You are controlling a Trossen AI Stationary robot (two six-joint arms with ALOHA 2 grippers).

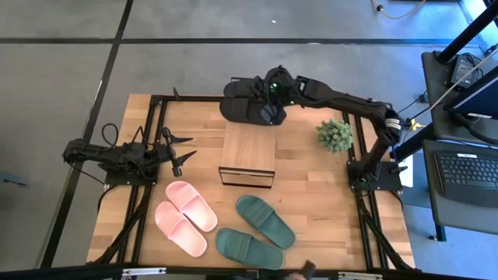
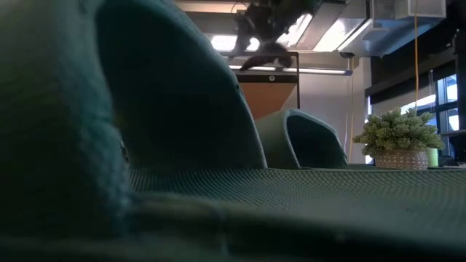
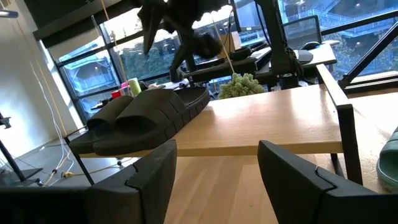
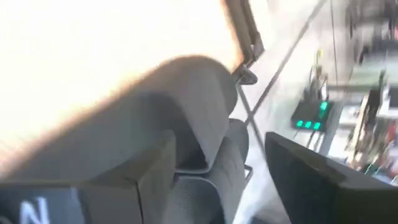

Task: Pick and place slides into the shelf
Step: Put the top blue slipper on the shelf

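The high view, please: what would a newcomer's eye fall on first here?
Probably the right pincer, open above the black slides at the far end of the shelf in the table's middle. Next come the pale pink pair and dark green pair, lying loose on the near part of the table. The left pincer waits open at the table's left side, and a small potted plant stands right of the shelf.

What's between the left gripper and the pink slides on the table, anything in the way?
Nothing visible. The left gripper sits open at the table's left edge, beside the shelf. The pink slides lie on bare tabletop just in front of it. The green slides are off to the side, not in that path.
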